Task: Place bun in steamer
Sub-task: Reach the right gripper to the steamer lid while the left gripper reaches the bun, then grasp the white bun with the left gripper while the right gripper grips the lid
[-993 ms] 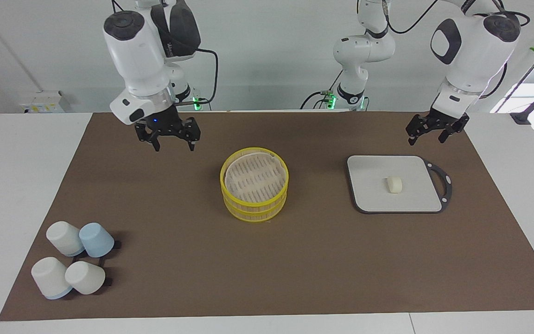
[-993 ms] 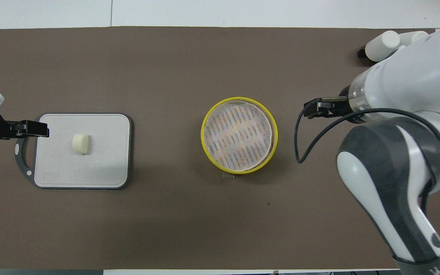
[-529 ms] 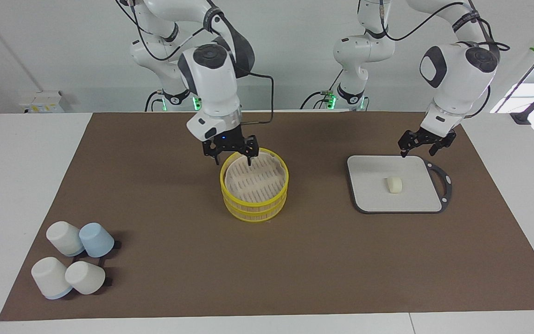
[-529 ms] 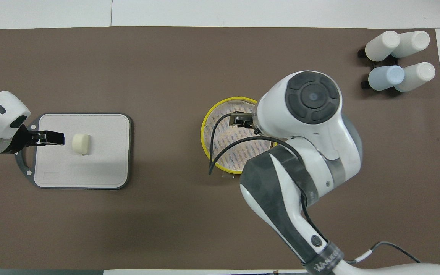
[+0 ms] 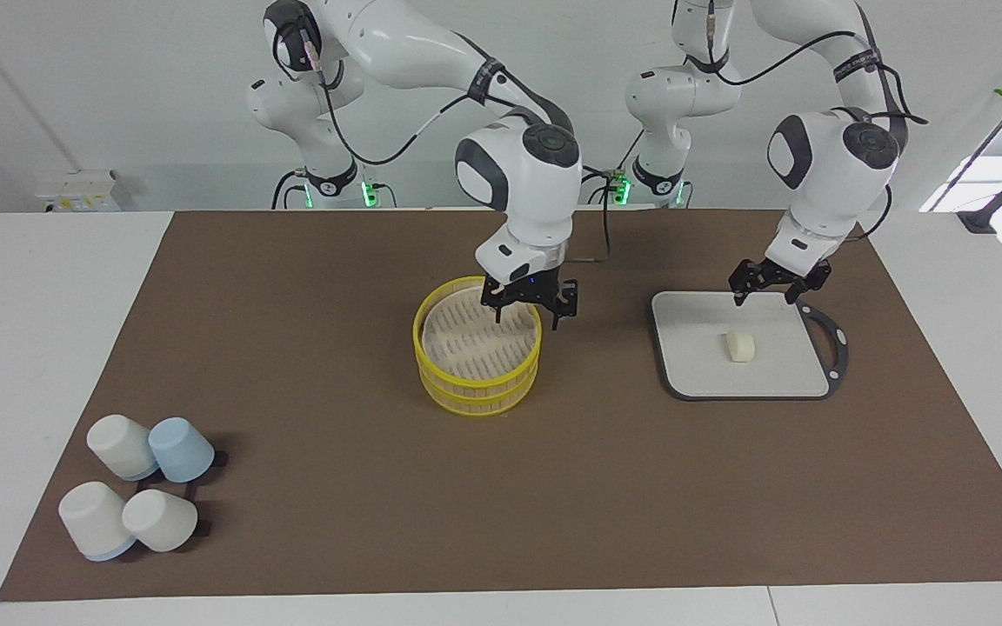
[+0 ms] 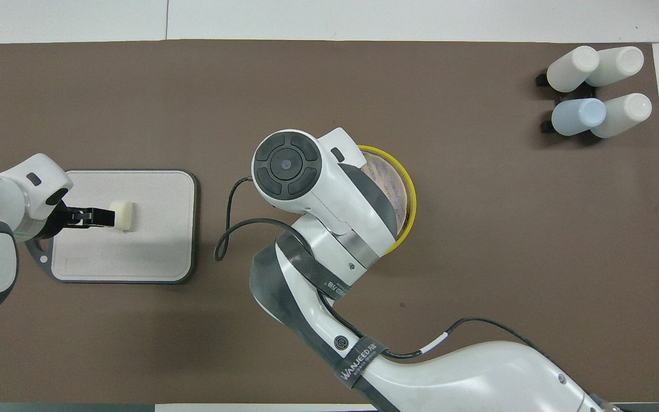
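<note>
Swinging in from its own end of the table, the right gripper [image 5: 529, 310] now straddles the steamer [image 5: 477, 356] rim toward the left arm's end, fingers spread and empty, perhaps to steady it. The left gripper [image 5: 767, 285] has dropped over the grey board [image 5: 692, 365], jaws apart and empty, so pickup looks imminent. The bun [image 5: 739, 345] lies untouched on that board, just below it.

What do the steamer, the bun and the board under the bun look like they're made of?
Steamer: likely plastic; glossy, bright yellow rims, pale slatted floor that could be plastic or bamboo.
Bun: smooth, matte cream lump; dough or a foam or rubber replica, hard to say.
Board: probably plastic; flat matte pale grey face with a dark, rubbery-looking rim and handle loop.
</note>
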`<control>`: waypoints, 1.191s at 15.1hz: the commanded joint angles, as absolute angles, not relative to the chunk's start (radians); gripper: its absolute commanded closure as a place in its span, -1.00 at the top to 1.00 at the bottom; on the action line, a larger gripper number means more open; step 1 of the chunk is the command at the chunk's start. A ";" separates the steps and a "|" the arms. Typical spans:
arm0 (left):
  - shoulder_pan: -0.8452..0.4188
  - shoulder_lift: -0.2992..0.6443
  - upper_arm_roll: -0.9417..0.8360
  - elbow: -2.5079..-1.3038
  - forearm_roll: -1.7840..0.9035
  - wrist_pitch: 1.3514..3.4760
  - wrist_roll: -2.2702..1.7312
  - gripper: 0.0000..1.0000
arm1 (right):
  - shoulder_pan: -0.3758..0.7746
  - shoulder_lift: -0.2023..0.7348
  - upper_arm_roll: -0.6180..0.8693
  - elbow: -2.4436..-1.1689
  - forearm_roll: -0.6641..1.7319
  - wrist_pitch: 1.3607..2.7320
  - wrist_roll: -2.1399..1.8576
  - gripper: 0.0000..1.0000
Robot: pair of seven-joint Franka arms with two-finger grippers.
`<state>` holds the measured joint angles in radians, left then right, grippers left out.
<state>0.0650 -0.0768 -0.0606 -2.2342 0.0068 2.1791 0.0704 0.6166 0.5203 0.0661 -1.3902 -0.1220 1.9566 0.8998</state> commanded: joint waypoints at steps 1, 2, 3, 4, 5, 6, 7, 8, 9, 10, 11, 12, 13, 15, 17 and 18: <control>0.058 -0.040 -0.055 -2.279 0.020 2.299 0.086 1.00 | 0.607 0.523 0.067 -1.400 -0.123 2.000 0.905 1.00; 0.058 -0.017 -0.055 -2.283 0.020 2.330 0.086 1.00 | 0.606 0.523 0.067 -1.407 -0.123 2.008 0.907 1.00; 0.055 0.012 -0.057 -2.283 0.020 2.368 0.081 1.00 | 0.606 0.522 0.067 -1.416 -0.121 2.017 0.908 1.00; 0.048 0.027 -0.055 -2.286 0.020 2.400 0.080 1.00 | 0.604 0.517 0.069 -1.430 -0.121 2.019 0.904 1.00; 0.046 0.029 -0.055 -2.302 0.020 2.411 0.084 1.00 | 0.609 0.508 0.069 -1.451 -0.108 2.029 0.893 1.00; 0.046 0.029 -0.055 -2.313 0.020 2.414 0.087 1.00 | 0.615 0.506 0.069 -1.454 -0.094 2.032 0.865 1.00; 0.046 0.029 -0.057 -2.336 0.020 2.448 0.087 1.00 | 0.615 0.502 0.069 -1.463 -0.092 2.028 0.833 1.00; 0.045 0.034 -0.055 -2.359 0.020 2.498 0.086 1.00 | 0.615 0.489 0.069 -1.489 -0.091 2.031 0.798 1.00; 0.044 0.038 -0.055 -2.377 0.020 2.546 0.083 1.00 | 0.615 0.486 0.071 -1.497 -0.084 2.025 0.778 1.00; 0.044 0.041 -0.057 -2.382 0.020 2.554 0.086 0.98 | 0.618 0.483 0.071 -1.497 -0.075 2.017 0.775 1.00; 0.044 0.041 -0.055 -2.382 0.020 2.553 0.087 0.97 | 0.621 0.483 0.072 -1.499 -0.074 2.013 0.772 1.00; 0.044 0.041 -0.055 -2.384 0.020 2.551 0.089 0.96 | 0.621 0.483 0.072 -1.500 -0.075 2.013 0.772 1.00; 0.044 0.041 -0.055 -2.384 0.020 2.554 0.094 0.91 | 0.620 0.483 0.072 -1.500 -0.074 2.013 0.770 1.00; 0.046 0.041 -0.055 -2.384 0.020 2.553 0.107 0.59 | 0.620 0.480 0.074 -1.503 -0.063 2.011 0.734 1.00; 0.046 0.041 -0.055 -2.381 0.020 2.553 0.107 0.18 | 0.618 0.474 0.072 -1.519 -0.035 2.013 0.664 1.00; 0.046 0.043 -0.055 -2.375 0.020 2.553 0.106 -0.03 | 0.620 0.474 0.072 -1.519 -0.031 2.011 0.663 1.00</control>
<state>0.0563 0.0521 -0.0650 -2.3636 0.0069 2.5272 0.0972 0.6235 0.5069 0.0709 -1.4736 -0.0595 2.0035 0.7080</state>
